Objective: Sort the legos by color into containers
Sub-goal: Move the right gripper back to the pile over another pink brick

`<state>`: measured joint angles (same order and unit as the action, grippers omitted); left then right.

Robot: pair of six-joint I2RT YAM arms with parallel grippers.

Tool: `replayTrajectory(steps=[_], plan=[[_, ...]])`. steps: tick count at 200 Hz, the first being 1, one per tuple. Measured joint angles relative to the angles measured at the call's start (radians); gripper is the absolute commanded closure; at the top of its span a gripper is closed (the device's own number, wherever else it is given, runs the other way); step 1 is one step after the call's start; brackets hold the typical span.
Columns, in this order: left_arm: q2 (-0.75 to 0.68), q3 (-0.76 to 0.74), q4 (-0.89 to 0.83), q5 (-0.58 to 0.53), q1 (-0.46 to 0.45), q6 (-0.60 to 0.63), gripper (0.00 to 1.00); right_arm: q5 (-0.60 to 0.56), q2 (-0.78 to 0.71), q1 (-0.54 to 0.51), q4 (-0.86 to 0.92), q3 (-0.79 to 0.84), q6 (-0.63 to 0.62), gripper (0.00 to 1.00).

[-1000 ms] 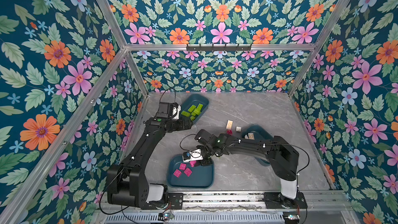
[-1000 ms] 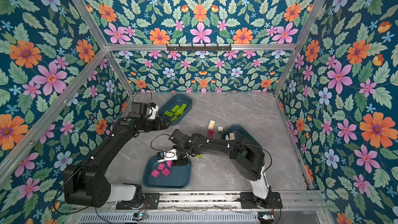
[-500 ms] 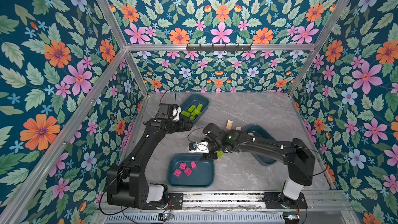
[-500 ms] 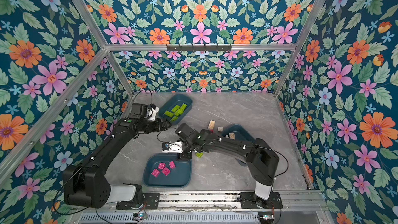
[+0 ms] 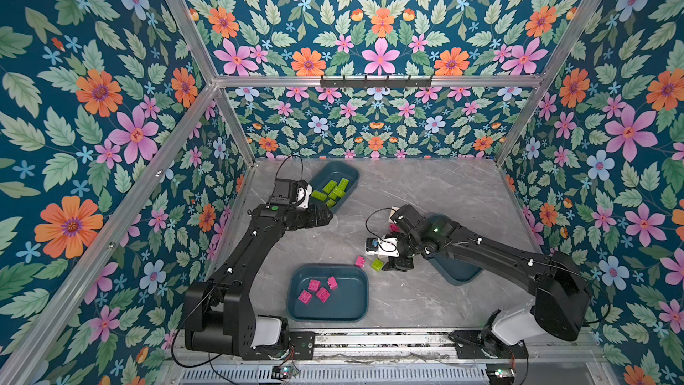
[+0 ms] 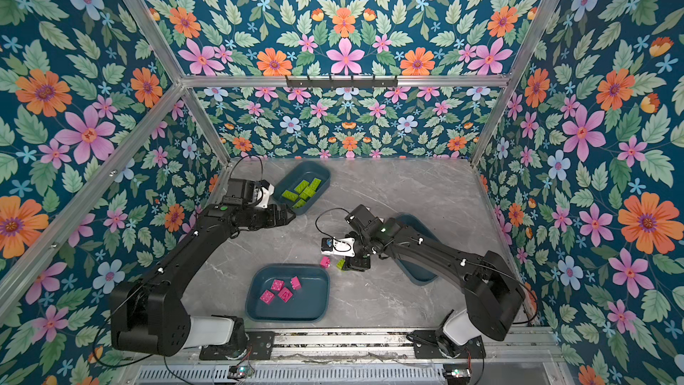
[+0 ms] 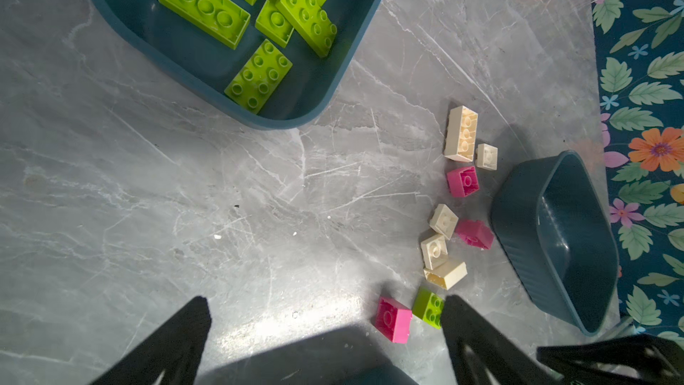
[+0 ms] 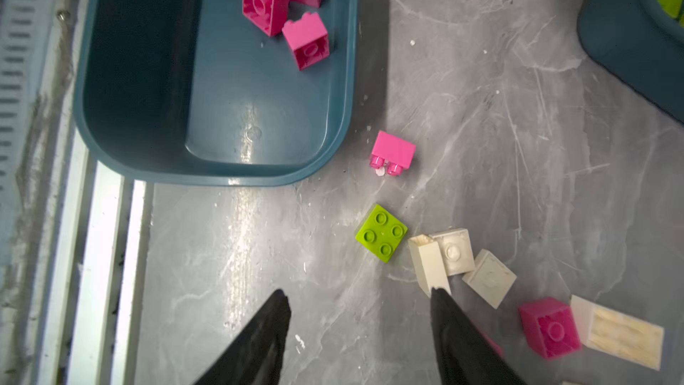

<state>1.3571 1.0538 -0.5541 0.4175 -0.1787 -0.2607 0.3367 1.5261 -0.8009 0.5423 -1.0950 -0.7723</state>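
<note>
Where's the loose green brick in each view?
Top view: green brick just off the far right corner of the pink bin.
Top view: same spot, by that bin corner.
Left wrist, partly hidden by the left gripper.
Right wrist, studs up, ahead of the open right gripper, beside a cream brick.
Landmark: the loose pink brick next to it, seen in all four.

Glossy plastic legos [image 8: 381, 233] and smooth bins [image 8: 259, 105] (satin sheen) on scratched marble-look tabletop [image 8: 481, 124].
</note>
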Motion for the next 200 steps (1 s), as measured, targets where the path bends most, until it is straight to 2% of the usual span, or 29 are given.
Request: replayTrajectory(steps=[49,103,200], plan=[[0.000,0.002,0.000,-0.002,0.000,0.001,0.00,0.005,0.187,0.013,-0.113,-0.032,-0.096,0.33],[0.000,0.002,-0.005,-0.005,0.000,0.005,0.00,0.063,0.340,0.023,-0.225,-0.094,-0.117,0.30],[0.008,0.002,-0.026,-0.023,0.001,0.024,0.00,0.157,0.484,0.023,-0.243,-0.204,-0.148,0.31]])
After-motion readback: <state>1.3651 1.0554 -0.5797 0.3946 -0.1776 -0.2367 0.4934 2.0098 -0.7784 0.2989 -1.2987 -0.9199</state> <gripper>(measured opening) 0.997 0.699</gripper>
